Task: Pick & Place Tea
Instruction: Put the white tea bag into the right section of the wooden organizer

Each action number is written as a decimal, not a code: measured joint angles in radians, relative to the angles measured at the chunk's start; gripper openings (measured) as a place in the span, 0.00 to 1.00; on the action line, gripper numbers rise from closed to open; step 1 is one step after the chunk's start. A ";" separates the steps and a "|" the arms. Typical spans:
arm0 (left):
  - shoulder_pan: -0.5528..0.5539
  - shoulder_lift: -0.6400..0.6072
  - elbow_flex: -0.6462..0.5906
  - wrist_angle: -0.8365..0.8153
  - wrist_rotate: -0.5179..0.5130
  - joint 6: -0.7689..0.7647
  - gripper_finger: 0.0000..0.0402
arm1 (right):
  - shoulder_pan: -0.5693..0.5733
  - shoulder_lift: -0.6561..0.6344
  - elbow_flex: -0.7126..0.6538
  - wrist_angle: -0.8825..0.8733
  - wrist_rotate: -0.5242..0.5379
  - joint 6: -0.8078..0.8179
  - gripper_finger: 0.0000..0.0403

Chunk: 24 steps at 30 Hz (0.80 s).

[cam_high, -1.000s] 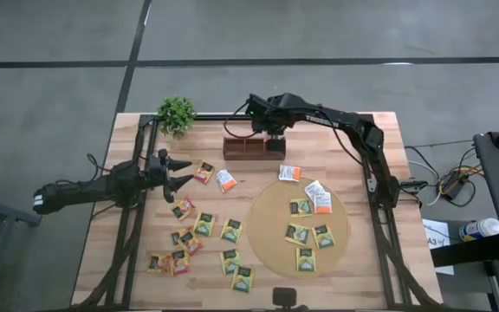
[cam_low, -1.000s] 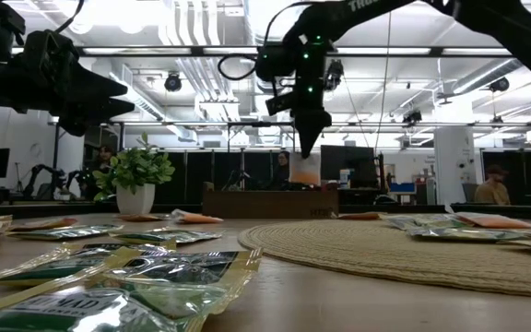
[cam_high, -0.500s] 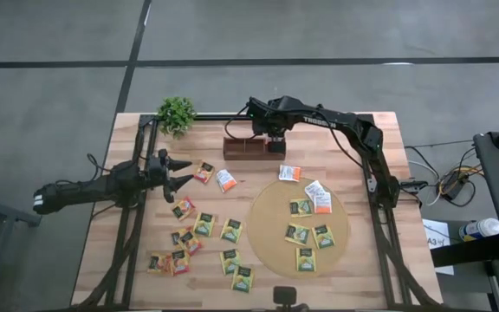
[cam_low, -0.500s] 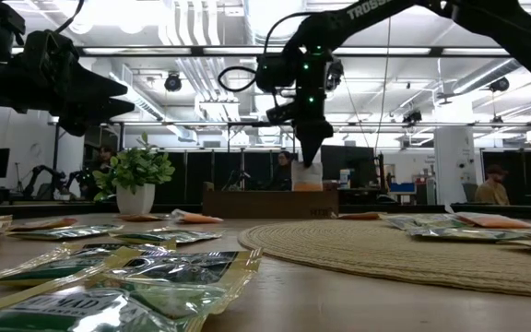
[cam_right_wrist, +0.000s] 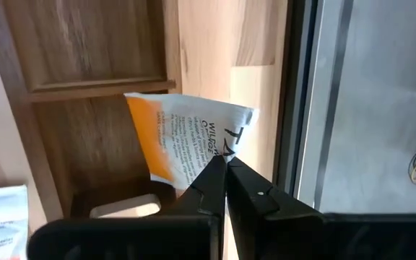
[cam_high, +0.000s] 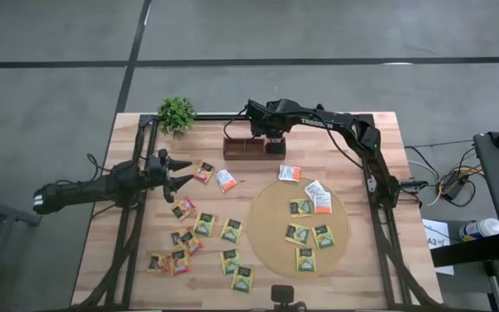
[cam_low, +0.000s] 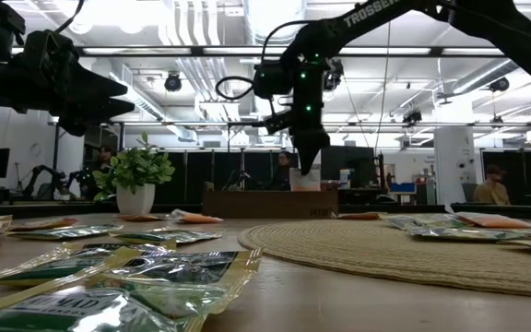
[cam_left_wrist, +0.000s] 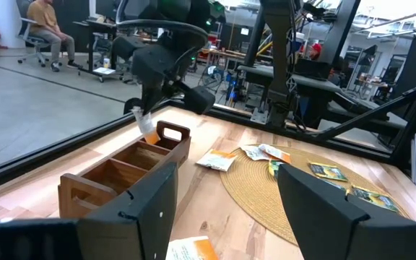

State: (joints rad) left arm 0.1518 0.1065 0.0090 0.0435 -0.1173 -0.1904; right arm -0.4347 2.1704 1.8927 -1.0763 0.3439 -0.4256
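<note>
My right gripper (cam_right_wrist: 226, 167) is shut on a white-and-orange tea sachet (cam_right_wrist: 186, 137) above the right end slot of the brown wooden tray (cam_high: 243, 149) at the table's far side. In the low view the sachet (cam_low: 304, 181) hangs under the gripper (cam_low: 308, 164), with its lower edge down at the tray's rim (cam_low: 270, 192). My left gripper (cam_high: 184, 172) waits open at the table's left, pointing level toward the tray (cam_left_wrist: 121, 173). Several more sachets (cam_high: 204, 224) lie flat on the wood, and several (cam_high: 300, 232) lie on the round tan mat (cam_high: 275, 247). My right gripper pinches the sachet by one upper corner (cam_right_wrist: 231, 141) between its two fingertips. The fingers come from above, slanting down. The sachet hangs below them, tilted, white part up and orange part down, over the tray's end slot (cam_right_wrist: 92, 144); I cannot tell whether it touches the tray.
A small potted plant (cam_high: 177, 113) stands at the far left corner beside the tray. Black frame rails (cam_high: 379, 217) run along both side edges of the table. Loose sachets (cam_high: 223, 179) lie between my left gripper and the mat. People sit in the room beyond the table.
My right gripper has sunk toward the tray with the sachet. The sachet's orange lower part, which showed above the tray's rim in the low view, now sits behind the tray's wall.
</note>
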 joint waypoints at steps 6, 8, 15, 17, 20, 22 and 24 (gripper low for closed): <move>0.000 0.000 0.000 0.000 0.000 0.000 0.58 | -0.001 0.000 -0.019 0.021 0.016 0.003 0.02; 0.000 0.000 0.000 0.000 0.000 0.000 0.58 | 0.000 0.000 -0.033 0.022 0.023 0.004 0.02; 0.000 0.000 0.000 0.000 0.000 0.000 0.58 | 0.000 0.001 -0.069 0.018 0.023 0.059 0.02; 0.000 0.000 0.000 0.000 0.000 0.000 0.58 | 0.000 0.001 -0.070 0.026 0.023 0.075 0.02; 0.000 0.000 0.000 0.000 0.000 0.000 0.58 | 0.000 0.001 -0.070 0.045 0.024 0.076 0.02; 0.000 0.000 0.000 0.000 0.000 0.000 0.58 | 0.000 0.001 -0.070 0.045 0.025 0.070 0.02; 0.000 0.000 0.000 0.000 0.000 0.000 0.58 | 0.000 0.001 -0.070 0.045 0.025 0.063 0.02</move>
State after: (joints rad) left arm 0.1520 0.1066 0.0090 0.0433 -0.1173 -0.1904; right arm -0.4347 2.1712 1.8229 -1.0317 0.3687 -0.3627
